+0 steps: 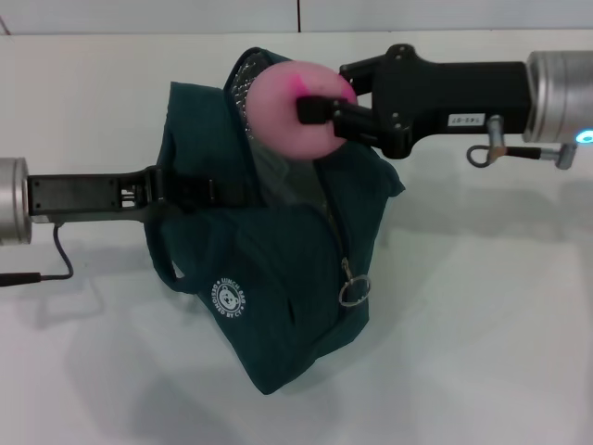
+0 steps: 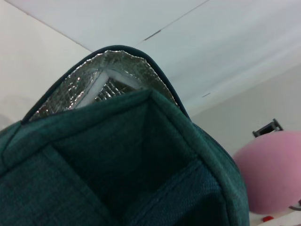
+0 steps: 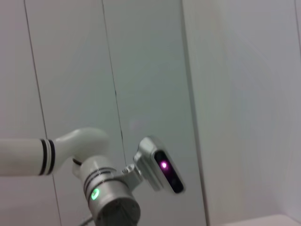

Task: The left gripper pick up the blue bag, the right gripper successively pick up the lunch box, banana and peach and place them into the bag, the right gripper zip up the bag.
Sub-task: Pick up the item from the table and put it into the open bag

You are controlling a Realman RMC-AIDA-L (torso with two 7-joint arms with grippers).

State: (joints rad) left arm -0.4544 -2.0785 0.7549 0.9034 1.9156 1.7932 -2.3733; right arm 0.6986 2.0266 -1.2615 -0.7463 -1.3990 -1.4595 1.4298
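Low in the head view, the blue bag (image 1: pixel 278 287) sags onto the white worktop (image 1: pixel 482 334), its ring zip pull (image 1: pixel 353 291) hanging at centre. At mid-left the left gripper (image 1: pixel 199 192) is clamped on the bag's edge, holding the foil-lined mouth up. At upper centre the right gripper (image 1: pixel 320 111) is closed on the peach (image 1: pixel 292 111), just over that mouth. Lunch box is partly visible in the bag and banana is not visible, so this looks like item 3 of 3. Next: lower the peach inside, release, then zip.

The blue bag (image 1: pixel 278 306) sits on the white table (image 1: pixel 482 324).
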